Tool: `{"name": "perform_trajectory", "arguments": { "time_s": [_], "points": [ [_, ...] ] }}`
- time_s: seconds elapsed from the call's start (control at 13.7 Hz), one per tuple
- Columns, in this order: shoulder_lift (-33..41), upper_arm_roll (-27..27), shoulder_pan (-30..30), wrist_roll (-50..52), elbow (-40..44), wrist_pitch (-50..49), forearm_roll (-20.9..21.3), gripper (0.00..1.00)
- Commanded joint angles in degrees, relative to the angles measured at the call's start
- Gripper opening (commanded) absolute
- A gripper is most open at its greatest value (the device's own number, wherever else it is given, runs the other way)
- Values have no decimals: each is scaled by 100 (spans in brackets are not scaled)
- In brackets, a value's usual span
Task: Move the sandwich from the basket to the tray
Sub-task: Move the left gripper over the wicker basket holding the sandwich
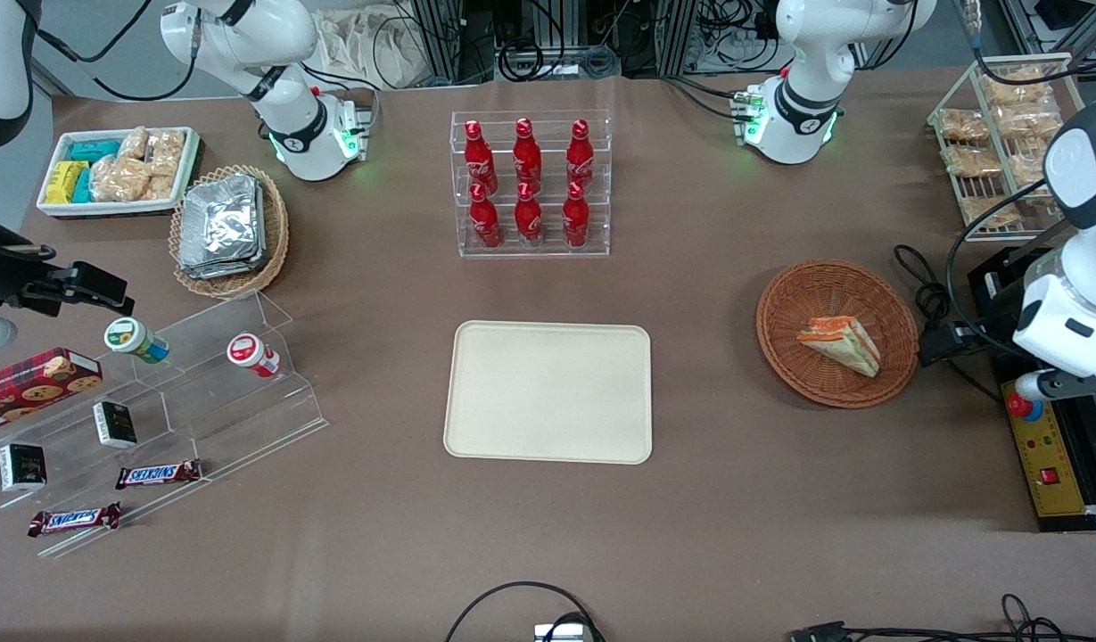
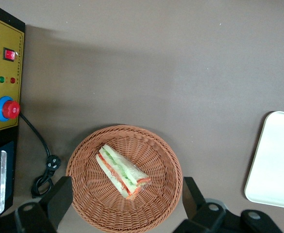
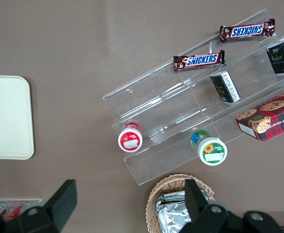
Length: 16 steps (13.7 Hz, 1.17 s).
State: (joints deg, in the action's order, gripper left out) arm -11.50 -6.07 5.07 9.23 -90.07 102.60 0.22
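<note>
My pincer hangs spread wide and empty above the basket, a round reddish-brown wicker weave. In it lies the sandwich, a pale triangular wedge with green and orange-red layers. Nearby on the matte brown counter sits the smooth cream tray, at the frame's centre in the front view.

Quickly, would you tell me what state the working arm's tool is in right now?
Left tool: open, holding nothing, above the basket with the sandwich lying in it.
</note>
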Motion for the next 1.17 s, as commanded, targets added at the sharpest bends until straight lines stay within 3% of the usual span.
{"name": "perform_trajectory", "arguments": {
  "time_s": [0.0, 0.37, 0.8, 1.1],
  "points": [
    [-247, -9, 3, 61, 438, -319, -30, 100],
    [-379, 0, -15, 412, 316, -337, 83, 100],
    [-213, -44, -67, 3836, -623, -101, 48, 100],
    [24, -53, -76, 5210, -1659, 794, 39, 100]
  ]
}}
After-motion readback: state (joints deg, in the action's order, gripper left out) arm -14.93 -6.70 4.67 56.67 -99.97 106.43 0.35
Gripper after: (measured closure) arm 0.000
